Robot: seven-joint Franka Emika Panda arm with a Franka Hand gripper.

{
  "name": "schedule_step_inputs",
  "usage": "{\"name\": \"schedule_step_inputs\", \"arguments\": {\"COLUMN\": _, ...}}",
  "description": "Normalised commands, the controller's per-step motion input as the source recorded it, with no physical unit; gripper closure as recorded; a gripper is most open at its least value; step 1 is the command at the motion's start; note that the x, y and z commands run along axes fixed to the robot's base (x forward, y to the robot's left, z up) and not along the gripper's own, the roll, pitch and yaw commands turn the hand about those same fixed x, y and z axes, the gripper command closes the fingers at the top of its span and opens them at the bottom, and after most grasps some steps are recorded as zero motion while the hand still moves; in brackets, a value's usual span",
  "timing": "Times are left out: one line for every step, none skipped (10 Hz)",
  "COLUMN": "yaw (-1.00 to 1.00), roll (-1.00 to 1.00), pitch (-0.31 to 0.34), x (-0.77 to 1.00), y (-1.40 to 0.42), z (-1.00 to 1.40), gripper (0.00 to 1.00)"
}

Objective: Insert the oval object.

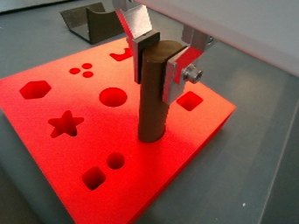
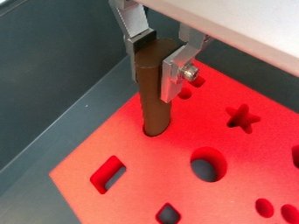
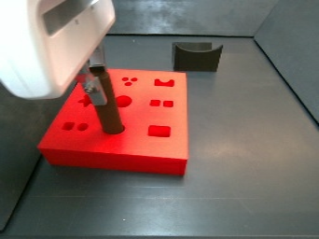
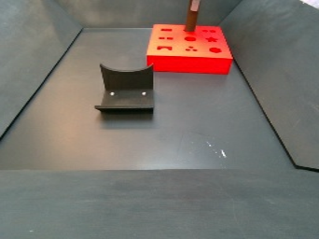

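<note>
The oval object, a slim brown peg (image 1: 155,101), stands upright on the red block (image 1: 70,171). My gripper (image 1: 160,63) is shut on the peg's upper part, one silver finger on each side. In a wrist view the peg's (image 2: 155,96) lower end sits in a hole in the block (image 2: 135,171), near the block's edge, with the gripper (image 2: 158,59) above. In a side view the peg (image 3: 107,112) rises from the block (image 3: 131,151) under the gripper (image 3: 96,86). In a side view the peg (image 4: 193,15) stands at the far edge of the block (image 4: 187,62).
The block has several other shaped holes, such as a star (image 1: 66,124), a circle (image 1: 112,96) and a hexagon (image 1: 34,88). The dark fixture (image 4: 125,90) stands on the grey floor away from the block; it also shows in other views (image 3: 196,56) (image 1: 87,24). Grey walls surround the floor.
</note>
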Motion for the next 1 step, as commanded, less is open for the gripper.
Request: {"name": "schedule_step_inputs", "arguments": {"yaw": 0.0, "roll": 0.0, "pitch": 0.0, "x": 0.0, "y": 0.0, "z": 0.0, "gripper": 1.0}}
